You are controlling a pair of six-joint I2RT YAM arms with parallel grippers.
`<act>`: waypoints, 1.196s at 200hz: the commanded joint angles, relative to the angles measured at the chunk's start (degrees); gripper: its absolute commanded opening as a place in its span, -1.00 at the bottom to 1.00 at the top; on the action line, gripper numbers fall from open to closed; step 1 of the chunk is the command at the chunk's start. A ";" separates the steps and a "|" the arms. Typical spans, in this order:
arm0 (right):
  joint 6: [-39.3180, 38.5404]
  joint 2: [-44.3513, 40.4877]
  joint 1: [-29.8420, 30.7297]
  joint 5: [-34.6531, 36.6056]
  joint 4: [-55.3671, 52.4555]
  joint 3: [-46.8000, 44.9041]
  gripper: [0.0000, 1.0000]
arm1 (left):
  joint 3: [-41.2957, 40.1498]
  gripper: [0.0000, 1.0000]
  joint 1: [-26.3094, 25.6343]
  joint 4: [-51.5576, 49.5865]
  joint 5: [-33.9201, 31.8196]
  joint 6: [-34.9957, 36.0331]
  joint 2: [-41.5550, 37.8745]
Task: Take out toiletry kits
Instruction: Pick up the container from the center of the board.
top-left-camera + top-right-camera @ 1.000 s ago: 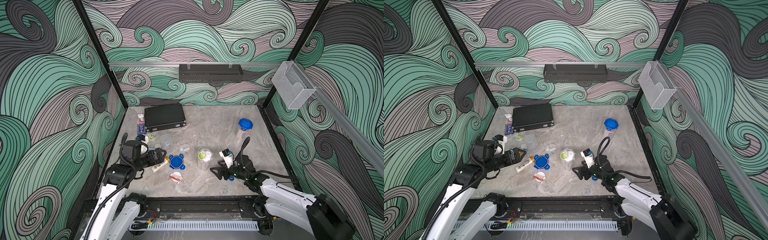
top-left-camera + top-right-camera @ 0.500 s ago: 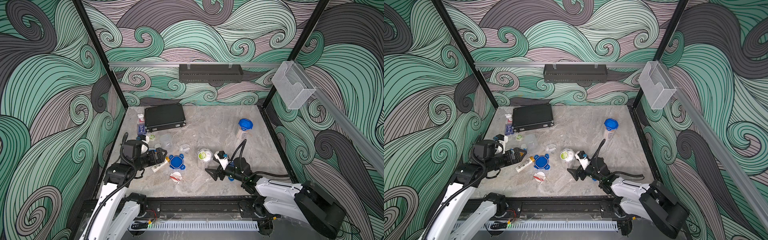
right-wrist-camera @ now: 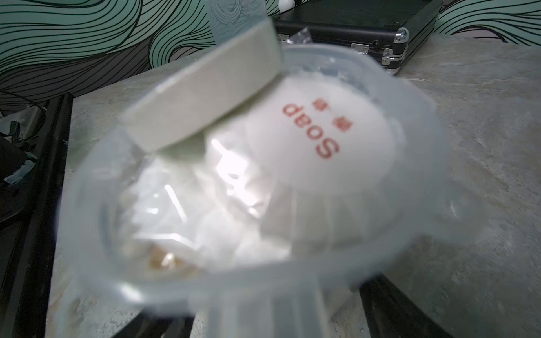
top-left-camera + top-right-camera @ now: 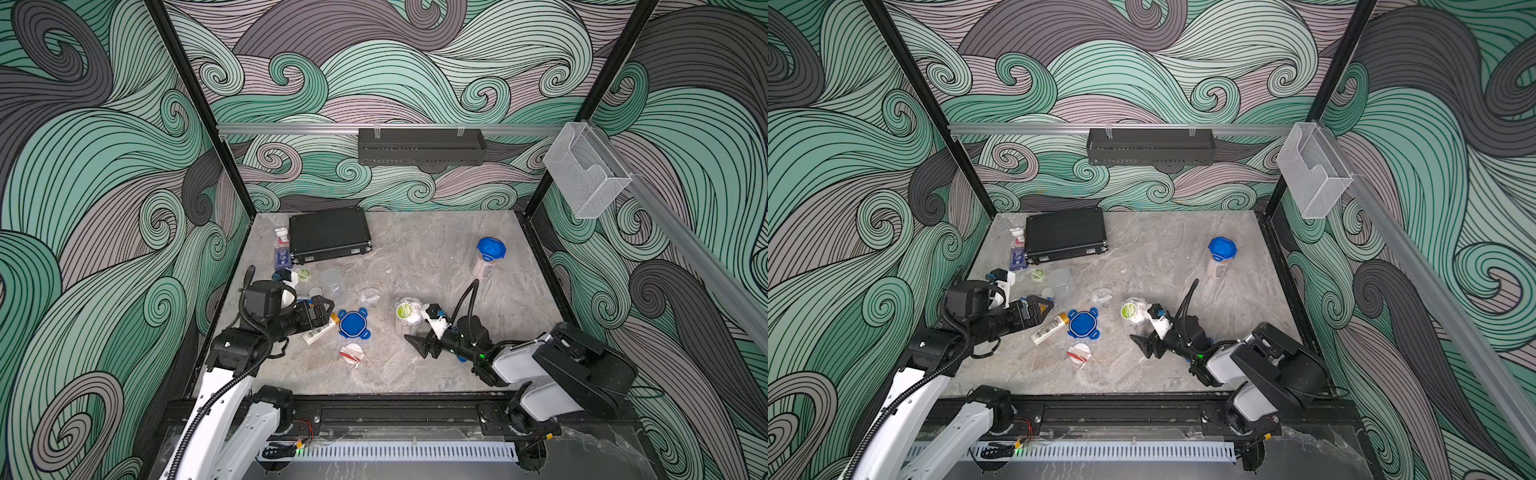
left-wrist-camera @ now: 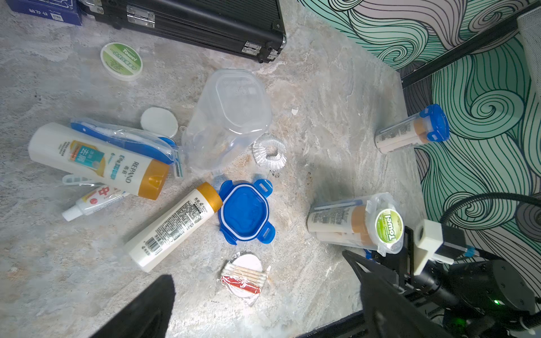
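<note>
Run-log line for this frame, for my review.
left gripper: open, near bottle | right gripper: at upright open container's body, grip unclear | lidded container: upright, untouched

Clear plastic tub (image 3: 87, 222) fills most of the frame, mouth toward camera, heavily blurred. Thick round white disc (image 3: 205, 93) sits tilted across the mouth, seen edge-on, overlapping a round white packet (image 3: 328, 137) printed "Soap" in red. Crinkled clear wrap (image 3: 234, 187) lies below them inside the tub. A small orange-gold bit (image 3: 164, 260) shows deeper in; can't tell what it is. Beyond the tub, a black case (image 3: 366, 20) with metal latches lies on the grey marble tabletop (image 3: 483, 117), near the edge by the wave-patterned wall (image 3: 87, 38). A black frame rail (image 3: 60, 123) runs along another tabletop edge.
</note>
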 commanded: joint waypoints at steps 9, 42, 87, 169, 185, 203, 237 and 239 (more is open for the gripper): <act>-1.13 5.90 0.90 1.92 13.06 1.60 0.66 | 0.08 0.97 0.31 0.45 -0.08 0.61 -0.38; -0.81 9.51 0.90 1.84 16.83 3.20 0.56 | 0.06 0.97 0.31 0.43 -0.13 0.61 -0.44; -0.79 10.71 0.92 1.23 16.12 4.45 0.26 | 0.12 0.97 0.31 0.44 -0.04 0.59 -0.44; 6.35 -11.05 -1.11 -5.37 -29.71 14.66 0.07 | 0.06 0.97 0.23 0.40 0.25 0.56 -0.53; 8.66 -16.82 -2.58 -7.43 -38.63 16.29 0.05 | -0.02 0.97 0.29 0.62 0.40 0.61 -0.33; 12.13 -20.82 -5.21 -11.00 -49.00 19.54 0.03 | -0.02 0.97 0.29 0.75 0.74 0.65 0.02; 22.10 -21.10 -7.18 -17.21 -57.30 25.34 -0.02 | -0.12 0.97 0.28 0.99 1.17 0.61 0.11; 22.83 -20.94 -7.32 -17.51 -57.57 25.63 -0.03 | -0.14 0.97 0.26 0.98 1.12 0.61 0.13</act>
